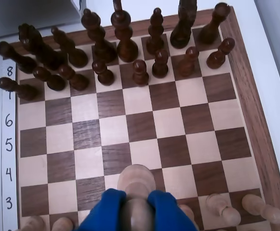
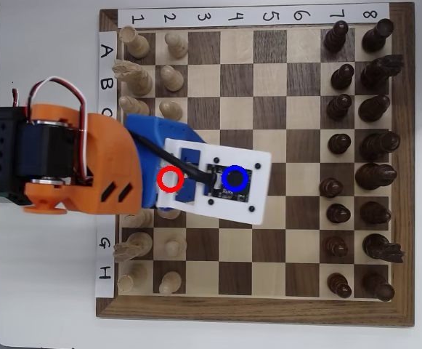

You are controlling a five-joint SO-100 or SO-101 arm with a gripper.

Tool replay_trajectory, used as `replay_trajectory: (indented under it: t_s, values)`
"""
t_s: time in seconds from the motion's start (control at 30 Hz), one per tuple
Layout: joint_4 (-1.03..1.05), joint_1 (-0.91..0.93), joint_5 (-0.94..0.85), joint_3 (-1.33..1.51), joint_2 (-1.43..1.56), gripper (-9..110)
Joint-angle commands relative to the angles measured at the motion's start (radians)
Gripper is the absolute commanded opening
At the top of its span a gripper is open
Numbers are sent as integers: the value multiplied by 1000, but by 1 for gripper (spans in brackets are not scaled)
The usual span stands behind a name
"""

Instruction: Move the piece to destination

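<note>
In the wrist view my blue gripper (image 1: 137,199) is shut on the piece (image 1: 136,180), a pale pawn. Its round head sits between the fingers and its base points down over the squares near row 4. The base is clear of the board. In the overhead view the orange arm (image 2: 72,163) and the white wrist plate (image 2: 218,182) cover the pawn and the gripper tips. The blue ring of the destination (image 2: 235,178) is drawn over that plate, so the square beneath is hidden. A red ring (image 2: 170,179) lies just left of it.
Dark pieces (image 1: 125,43) fill the two far rows in the wrist view, which is the right side of the overhead view (image 2: 356,145). Pale pawns (image 1: 224,209) stand beside the gripper, and pale pieces (image 2: 152,69) line the overhead left. The wooden board rim (image 1: 255,110) runs along the right.
</note>
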Motion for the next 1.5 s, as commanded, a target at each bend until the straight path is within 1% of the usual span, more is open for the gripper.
replay_trajectory:
  t_s: [0.0, 0.4, 0.77, 0.9, 1.47]
  values:
    - [-12, -25, -3, -262, -41, 0]
    - [-186, 23, -64, -103, -195, 0]
    - [-232, 17, -34, 84, -219, 0]
    - [-284, 17, -29, 146, -230, 0]
    - [-440, 58, -25, 249, -328, 0]
